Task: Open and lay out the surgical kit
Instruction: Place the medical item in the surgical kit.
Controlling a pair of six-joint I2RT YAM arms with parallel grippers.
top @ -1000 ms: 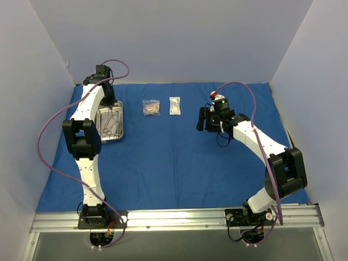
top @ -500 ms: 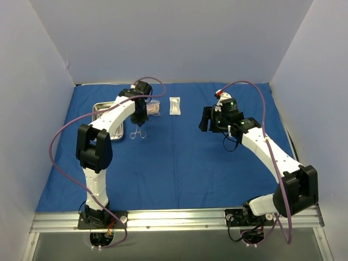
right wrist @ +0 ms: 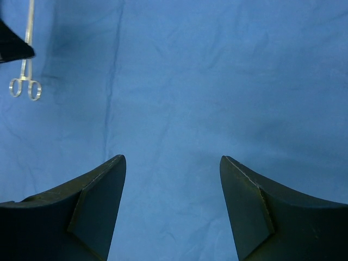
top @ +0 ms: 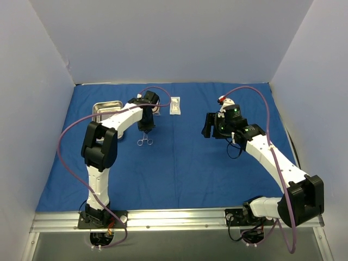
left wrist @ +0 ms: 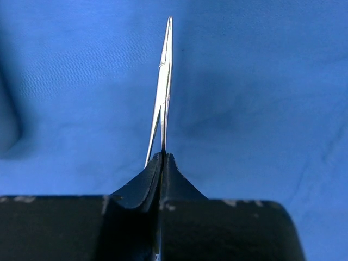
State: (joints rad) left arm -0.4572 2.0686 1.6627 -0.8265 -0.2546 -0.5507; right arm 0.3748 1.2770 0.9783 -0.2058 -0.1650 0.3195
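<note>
The tray (top: 106,104) sits back left on the cloth (top: 185,163); a packet (top: 174,106) right of it; an instrument (top: 144,141) between them, nearer.

plain deep blue across the cloth wrap (top: 185,163). bright silver on the scissor-like instrument (left wrist: 165,81) and the steel tray (top: 107,103). matte black on the left gripper (left wrist: 163,159) and right gripper (right wrist: 173,159). purple on the cables (top: 244,87).

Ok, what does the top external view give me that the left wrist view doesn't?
Only the top external view shows the steel tray at far left, a clear packet, the right claw, and the finger rings of the scissor-like instrument. Only the left wrist view shows the left claw pinched shut on that instrument's thin shaft, seen edge-on. Both views show the instrument in the left claw, with the blue cloth behind it.
</note>
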